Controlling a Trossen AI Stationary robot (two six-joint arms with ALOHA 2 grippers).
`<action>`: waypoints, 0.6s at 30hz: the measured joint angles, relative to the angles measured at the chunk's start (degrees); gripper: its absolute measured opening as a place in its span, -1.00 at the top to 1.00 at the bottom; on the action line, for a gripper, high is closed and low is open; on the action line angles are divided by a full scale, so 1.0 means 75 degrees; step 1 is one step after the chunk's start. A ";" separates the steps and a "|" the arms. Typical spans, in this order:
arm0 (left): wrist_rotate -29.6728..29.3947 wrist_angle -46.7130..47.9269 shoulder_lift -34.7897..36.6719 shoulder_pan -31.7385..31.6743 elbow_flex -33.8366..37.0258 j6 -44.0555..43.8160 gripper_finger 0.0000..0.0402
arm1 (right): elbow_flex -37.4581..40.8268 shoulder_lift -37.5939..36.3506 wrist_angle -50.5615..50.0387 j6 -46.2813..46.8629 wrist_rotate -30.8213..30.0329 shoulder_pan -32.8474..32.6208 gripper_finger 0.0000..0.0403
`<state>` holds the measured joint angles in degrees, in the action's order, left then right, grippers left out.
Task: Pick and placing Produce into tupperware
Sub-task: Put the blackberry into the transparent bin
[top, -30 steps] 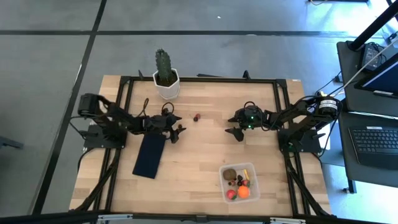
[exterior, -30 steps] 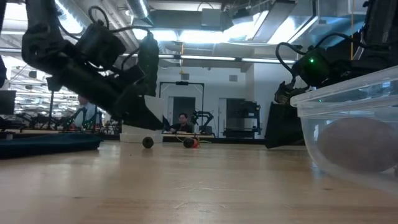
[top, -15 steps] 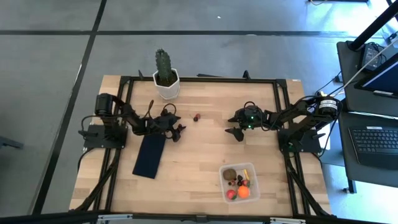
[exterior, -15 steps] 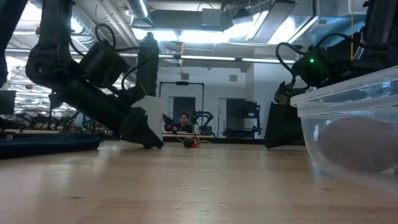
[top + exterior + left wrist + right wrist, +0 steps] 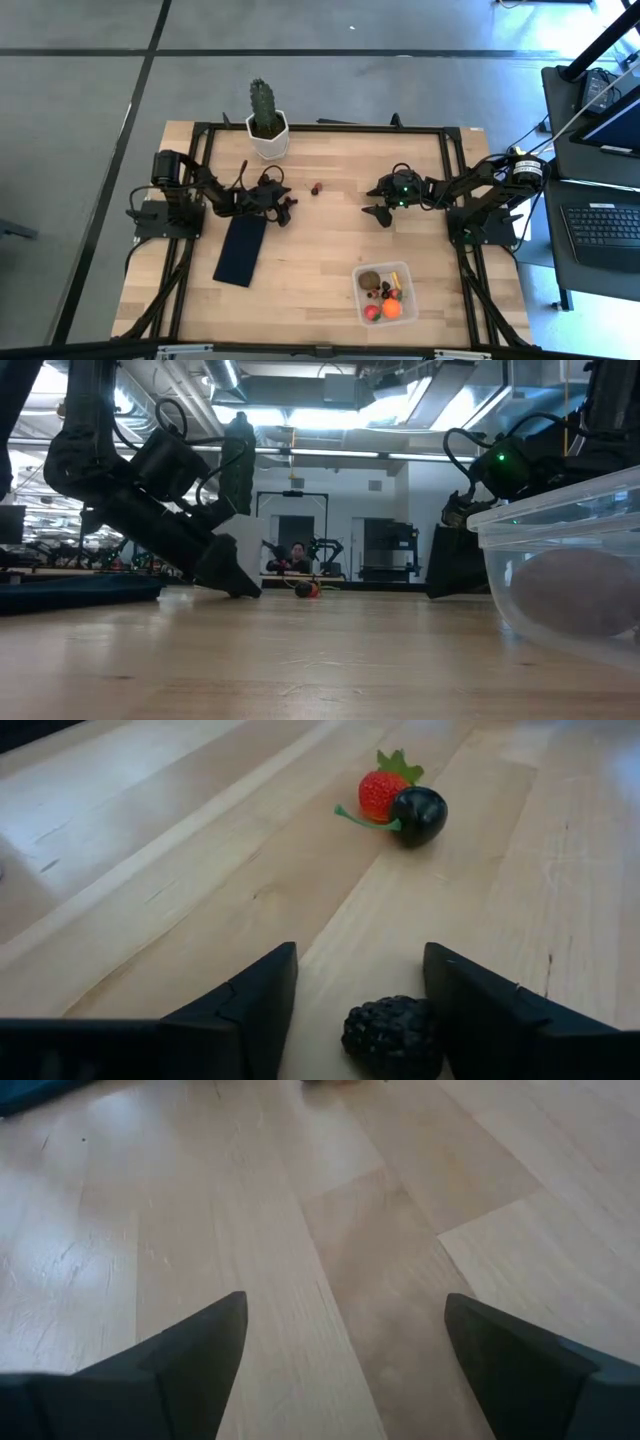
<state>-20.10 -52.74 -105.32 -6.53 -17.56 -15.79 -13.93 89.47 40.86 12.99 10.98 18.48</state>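
Note:
A dark blackberry lies on the wooden table between the fingers of my left gripper, which is low at the table's left middle and open. Beyond it, a strawberry and a dark cherry lie side by side. The clear tupperware stands at the near right and holds an orange ball, a red ball, a yellow piece and a brown round piece. My right gripper waits open above bare wood at the right middle. My left gripper slants down from the table's left side, one finger on each side of the blackberry, which rests on the table. One finger stands right at the berry's side; whether it touches, I cannot tell. A gap shows at the other finger.
A cactus in a white pot stands at the far left edge. A flat dark navy rectangle lies just near of my left arm. Bare wood stretches between the two grippers and toward the tupperware. A laptop sits off the table's right side.
My left gripper has sunk to the table and tipped steeper, coming down around the blackberry, and its fingers have drawn closer together. The berry, the strawberry and the cherry have stayed where they were.

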 joint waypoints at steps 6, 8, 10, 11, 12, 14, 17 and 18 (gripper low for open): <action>-0.0058 0.0111 -0.0006 0.0099 -0.0001 -0.0015 0.10 | 0.0000 0.0000 0.0000 0.0002 0.0003 0.0000 -0.69; -0.0090 0.0164 -0.0006 0.0102 -0.0003 -0.0052 0.14 | 0.0000 0.0000 0.0000 0.0003 0.0003 -0.0003 -0.69; -0.0120 0.0167 -0.0006 0.0105 -0.0003 -0.0058 0.18 | 0.0000 0.0000 0.0000 0.0002 0.0003 -0.0001 -0.69; -0.0134 0.0167 -0.0006 0.0105 -0.0001 -0.0058 0.20 | 0.0000 0.0000 0.0000 0.0003 0.0003 -0.0003 -0.69; -0.0141 0.0160 -0.0006 0.0105 0.0000 -0.0058 0.23 | 0.0000 0.0000 -0.0002 0.0003 0.0003 -0.0001 -0.69; -0.0136 0.0162 0.0033 0.0105 0.0009 -0.0054 0.29 | 0.0000 0.0000 -0.0003 0.0003 0.0003 -0.0002 -0.69; -0.0094 0.0174 0.0076 0.0108 0.0019 -0.0052 0.41 | 0.0000 0.0000 -0.0003 0.0003 0.0006 -0.0003 -0.69; -0.0068 0.0184 0.0087 0.0108 0.0020 -0.0052 0.45 | 0.0000 0.0000 -0.0003 0.0006 0.0006 0.0000 -0.69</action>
<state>-20.61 -51.36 -104.66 -5.72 -17.41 -16.19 -13.93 89.47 40.84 13.04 11.03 18.48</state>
